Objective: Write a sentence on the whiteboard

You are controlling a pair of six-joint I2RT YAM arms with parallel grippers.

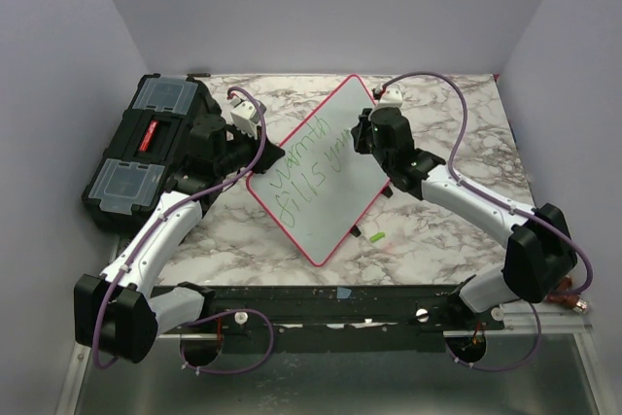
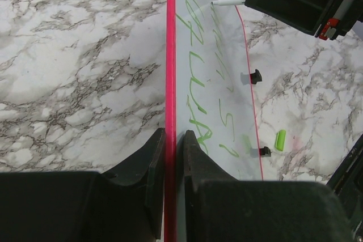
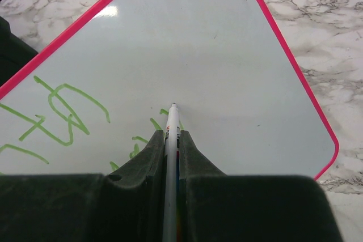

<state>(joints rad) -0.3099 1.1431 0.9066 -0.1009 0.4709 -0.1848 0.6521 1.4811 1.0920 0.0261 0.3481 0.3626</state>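
Top view: the whiteboard [image 1: 335,211] lies diagonally mid-table, the sentence [image 1: 309,164] seemingly unfinished. Left wrist: the left gripper [image 2: 173,140] is clamped on its rim. Right wrist: the right gripper [image 3: 172,140] pinches the marker [image 3: 172,118], tip at the board. Writing looks underway, and the next stroke needs light, steady pressure.

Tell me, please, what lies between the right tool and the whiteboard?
A white marker: the right tool is shut on it, and its tip appears to touch the whiteboard. The right wrist view shows this most clearly.
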